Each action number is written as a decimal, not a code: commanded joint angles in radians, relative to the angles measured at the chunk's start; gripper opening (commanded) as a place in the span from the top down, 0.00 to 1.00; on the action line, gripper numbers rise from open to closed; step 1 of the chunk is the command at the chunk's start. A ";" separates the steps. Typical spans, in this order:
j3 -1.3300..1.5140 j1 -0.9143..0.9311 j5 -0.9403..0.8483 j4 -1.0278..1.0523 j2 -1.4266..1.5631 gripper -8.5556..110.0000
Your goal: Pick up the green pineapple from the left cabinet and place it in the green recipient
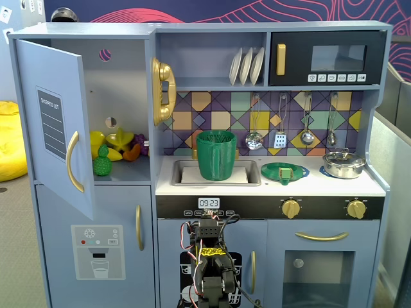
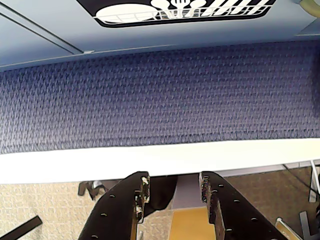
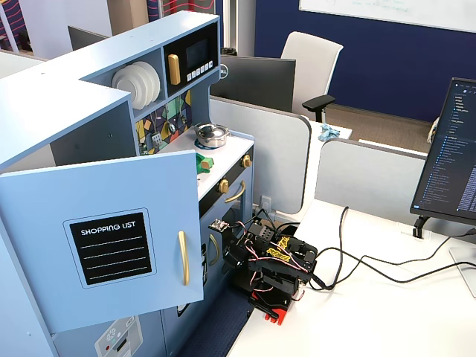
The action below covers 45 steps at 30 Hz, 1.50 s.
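Green pineapple (image 1: 102,162) in open left cabinet (image 1: 119,96); gripper (image 2: 173,192) empty, fingers apart.

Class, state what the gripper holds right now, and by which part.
Nothing: the gripper is open and empty, folded low; the green pineapple sits in the left cabinet.

An office: grey cubicle partitions (image 3: 282,149), a swivel chair (image 3: 309,63), a monitor (image 3: 454,156) and a whiteboard (image 3: 394,11) surround a white desk (image 3: 387,312).
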 commanded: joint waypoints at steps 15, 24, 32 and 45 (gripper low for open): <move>-0.015 -0.161 -0.025 0.054 -0.009 0.93; -0.278 -0.528 -0.077 -0.627 -0.222 0.93; -0.646 -0.646 -0.227 -0.900 -0.514 0.93; -0.816 -0.663 -0.100 -1.039 -0.729 0.71</move>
